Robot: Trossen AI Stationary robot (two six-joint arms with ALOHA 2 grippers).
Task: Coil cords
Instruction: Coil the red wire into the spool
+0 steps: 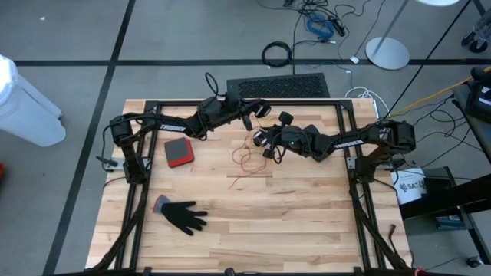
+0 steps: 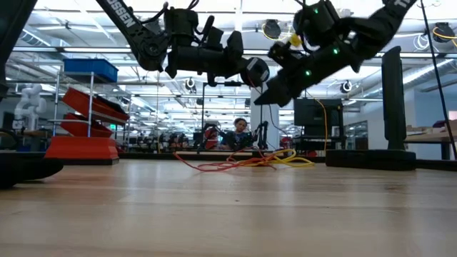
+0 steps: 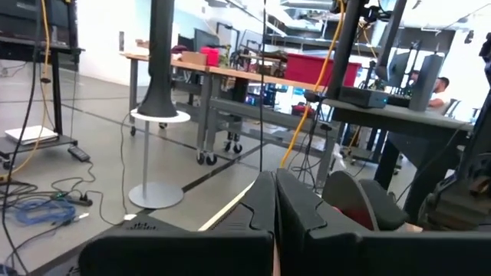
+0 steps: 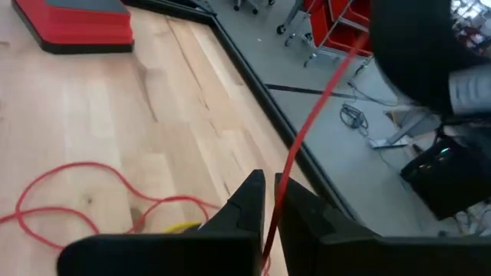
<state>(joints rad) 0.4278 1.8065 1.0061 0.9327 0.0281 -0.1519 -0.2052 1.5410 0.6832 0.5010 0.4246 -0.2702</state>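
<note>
1. Table of pale wood carries a black glove and a red block — neither belongs to the task.
2. Left gripper hovers at the far edge, fingers shut, empty.
3. Right gripper pinches the orange cord — taut upward.
4. Remaining cord sprawls loose mid-table; coiling has barely begun.

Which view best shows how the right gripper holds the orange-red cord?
The right wrist view: the orange-red cord runs taut between the right gripper fingers. The high view shows only loose loops on the table; the low view a distant tangle; the left wrist view nothing.
</note>
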